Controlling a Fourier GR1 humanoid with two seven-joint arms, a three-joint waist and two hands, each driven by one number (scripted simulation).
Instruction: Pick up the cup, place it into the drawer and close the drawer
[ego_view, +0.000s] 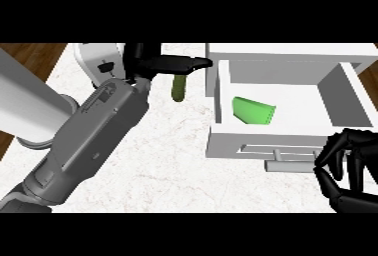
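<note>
A green cup (255, 111) lies on its side inside the open white drawer (343, 95), toward its left wall. My right hand (345, 167) hovers at the lower right, just right of the drawer's front handle (286, 159). Its fingers are loosely bent with their tips close to the thumb, and nothing is in it. My left hand (171, 64) is stretched to the counter's far edge with its fingers straight and pointing right. It is left of the drawer and holds nothing.
A dark green, stick-shaped object (178, 89) stands just below my left hand's fingers. A white appliance (100, 59) sits at the back left. The marble counter (170, 165) ends at the left, where wooden floor (26, 55) shows.
</note>
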